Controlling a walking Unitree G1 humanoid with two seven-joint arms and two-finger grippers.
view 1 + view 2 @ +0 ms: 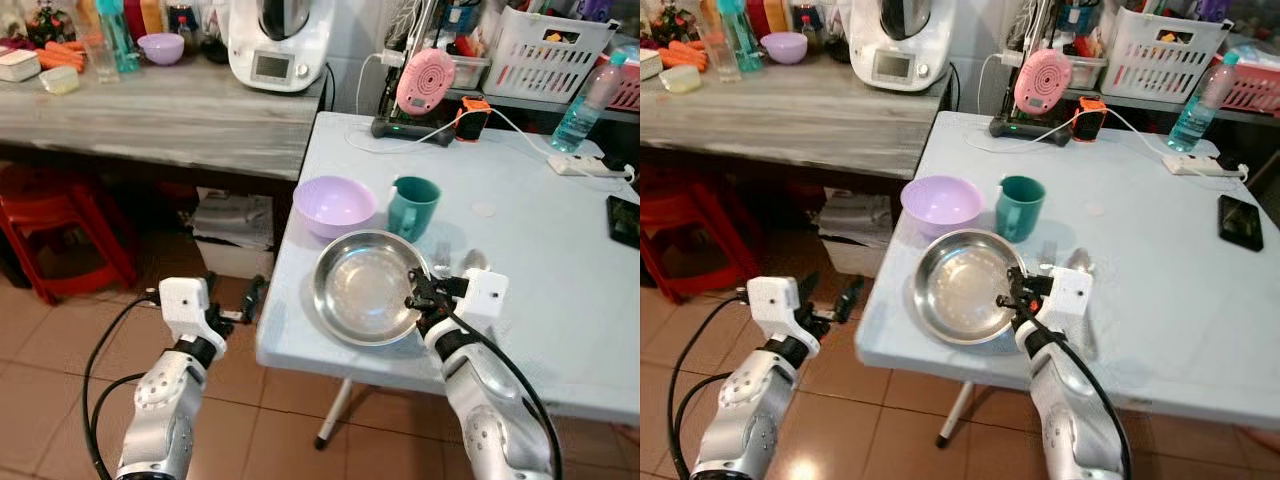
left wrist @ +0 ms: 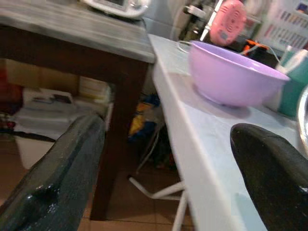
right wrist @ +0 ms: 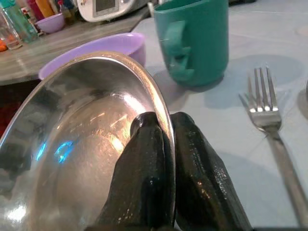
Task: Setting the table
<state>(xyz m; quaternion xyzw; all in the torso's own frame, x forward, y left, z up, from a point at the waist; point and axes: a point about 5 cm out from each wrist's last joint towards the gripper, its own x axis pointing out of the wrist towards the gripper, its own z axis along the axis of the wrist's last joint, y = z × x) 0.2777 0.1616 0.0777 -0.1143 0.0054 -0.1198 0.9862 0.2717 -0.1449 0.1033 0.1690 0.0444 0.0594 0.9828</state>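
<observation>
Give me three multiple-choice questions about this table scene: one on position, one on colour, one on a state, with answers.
1. Where is the round lilac plastic bowl relative to the teal mug?
A. On the mug's left
B. On the mug's right
C. Inside it

2. What colour is the round gadget at the light blue table's far edge?
A. Yellow
B. Pink
C. Black

3. What is the right gripper doing?
A. Hanging open
B. Holding a fork
C. Pinching the shiny steel plate's rim

Answers: 1 A, the bowl sits left of the mug. 2 B, it is pink. 3 C, its fingers close on the rim.
</observation>
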